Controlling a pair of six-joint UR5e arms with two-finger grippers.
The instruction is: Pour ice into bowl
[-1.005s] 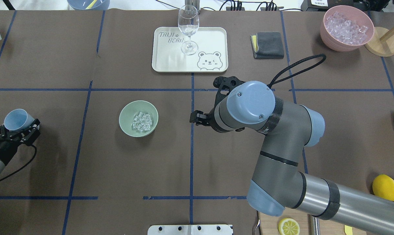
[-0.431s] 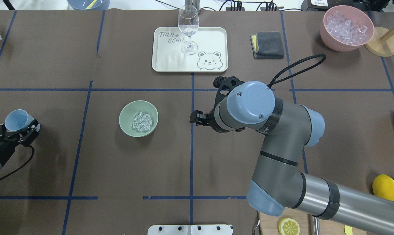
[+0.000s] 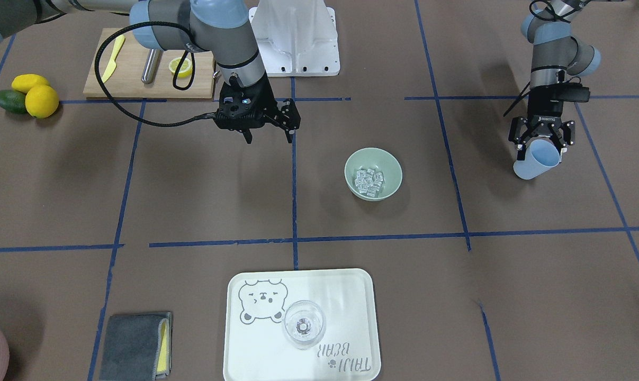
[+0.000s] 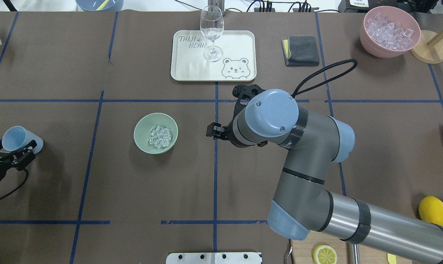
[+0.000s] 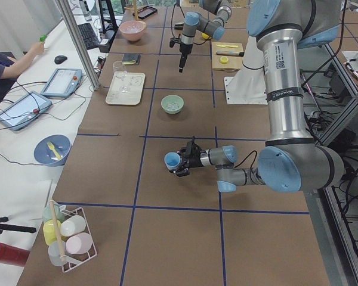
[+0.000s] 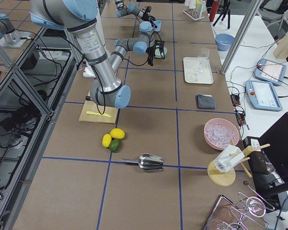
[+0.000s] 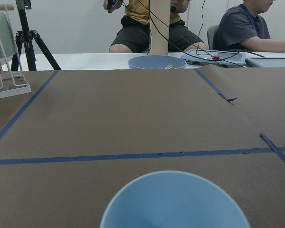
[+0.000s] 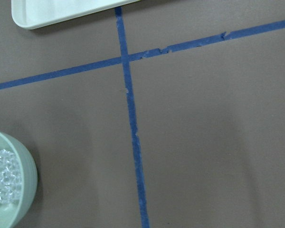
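Observation:
The pale green bowl (image 4: 155, 132) stands left of the table's middle and holds a small heap of clear ice (image 4: 159, 136). It also shows in the front view (image 3: 373, 173) with the ice (image 3: 368, 180), and at the right wrist view's lower left (image 8: 9, 180). My left gripper (image 3: 542, 142) is open around a light blue cup (image 4: 21, 139), tilted and far to the bowl's left near the table's edge. The cup (image 7: 175, 202) looks empty. My right gripper (image 3: 269, 138) is open and empty, hovering to the bowl's right.
A white tray (image 4: 239, 44) with a wine glass (image 4: 211, 31) sits at the far middle. A grey cloth (image 4: 300, 50) and a pink container of ice (image 4: 389, 31) are at the far right. Lemons (image 4: 432, 210) and a cutting board (image 3: 139, 69) lie near my right base.
My left gripper has drawn back to the left and toward me as it lets go of the cup. My right arm has shifted slightly left. The bowl and ice have not moved.

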